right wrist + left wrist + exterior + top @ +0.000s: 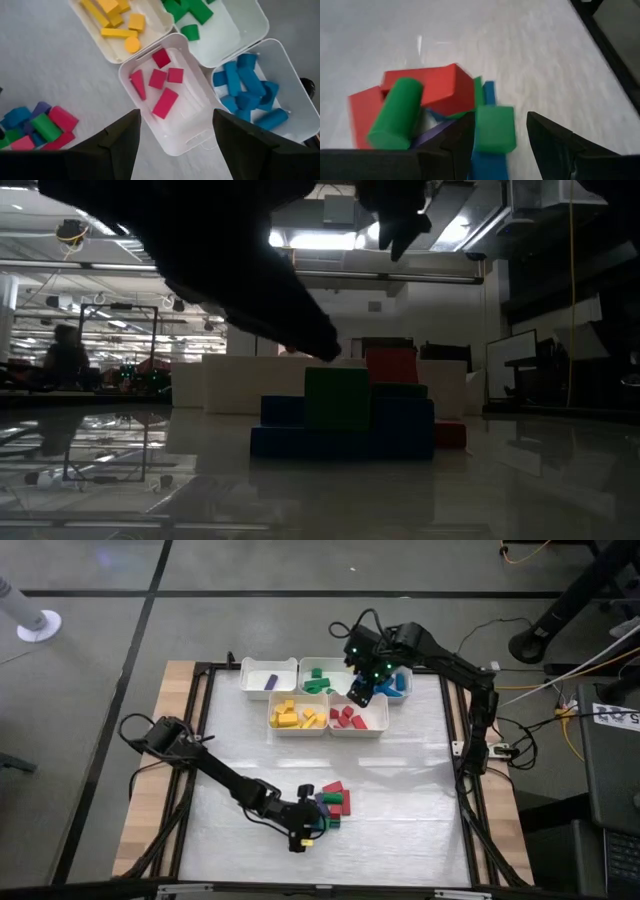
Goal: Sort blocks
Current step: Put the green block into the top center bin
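Two claws at work — left claw straddling a green block, fingers apart, at pile's 6 o'clock; right claw spread above red bin.

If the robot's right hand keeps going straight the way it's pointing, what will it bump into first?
Most likely the white bin holding the red blocks. The open right hand hangs over it, with its bare near floor between the fingers. How high the hand hangs is hard to judge.

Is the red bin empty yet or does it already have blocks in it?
Not empty. The red bin holds five red blocks, seen past the open right gripper above it.
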Robot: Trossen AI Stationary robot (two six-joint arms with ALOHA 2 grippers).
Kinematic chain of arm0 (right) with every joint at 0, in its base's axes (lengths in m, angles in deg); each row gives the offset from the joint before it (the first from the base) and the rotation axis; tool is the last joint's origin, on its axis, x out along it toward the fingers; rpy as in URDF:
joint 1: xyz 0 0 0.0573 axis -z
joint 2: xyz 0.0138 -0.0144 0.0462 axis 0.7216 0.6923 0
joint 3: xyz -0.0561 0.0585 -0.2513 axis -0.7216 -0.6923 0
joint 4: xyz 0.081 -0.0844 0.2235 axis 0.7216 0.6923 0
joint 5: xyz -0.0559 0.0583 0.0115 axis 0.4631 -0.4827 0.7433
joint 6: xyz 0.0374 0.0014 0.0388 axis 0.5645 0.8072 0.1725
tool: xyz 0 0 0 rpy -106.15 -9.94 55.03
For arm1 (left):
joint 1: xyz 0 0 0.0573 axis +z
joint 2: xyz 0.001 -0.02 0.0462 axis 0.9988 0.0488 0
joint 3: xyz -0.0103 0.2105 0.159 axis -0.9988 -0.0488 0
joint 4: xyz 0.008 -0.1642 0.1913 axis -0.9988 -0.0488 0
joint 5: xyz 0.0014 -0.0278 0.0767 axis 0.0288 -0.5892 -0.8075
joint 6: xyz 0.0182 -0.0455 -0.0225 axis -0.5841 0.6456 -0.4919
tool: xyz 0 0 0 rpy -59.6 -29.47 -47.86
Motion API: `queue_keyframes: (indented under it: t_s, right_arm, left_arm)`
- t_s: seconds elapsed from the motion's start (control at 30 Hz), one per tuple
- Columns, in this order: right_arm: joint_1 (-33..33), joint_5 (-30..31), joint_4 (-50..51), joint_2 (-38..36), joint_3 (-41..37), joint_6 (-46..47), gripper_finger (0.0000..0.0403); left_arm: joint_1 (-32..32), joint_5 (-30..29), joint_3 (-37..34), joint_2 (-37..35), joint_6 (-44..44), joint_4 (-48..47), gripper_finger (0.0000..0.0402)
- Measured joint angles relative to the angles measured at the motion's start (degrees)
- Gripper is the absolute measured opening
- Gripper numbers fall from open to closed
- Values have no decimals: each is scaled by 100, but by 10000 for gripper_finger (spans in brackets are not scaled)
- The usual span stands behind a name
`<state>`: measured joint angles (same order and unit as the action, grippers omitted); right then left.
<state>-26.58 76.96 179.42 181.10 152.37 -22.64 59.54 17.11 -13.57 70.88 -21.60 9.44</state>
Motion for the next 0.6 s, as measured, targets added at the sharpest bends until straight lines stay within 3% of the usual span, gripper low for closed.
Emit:
queue_keyframes:
  t_s: [0.6]
  right_arm:
    - [-900, 0, -4, 2, 0, -1, 247]
  left_arm:
    - [120, 71, 17, 412, -173, 343, 169]
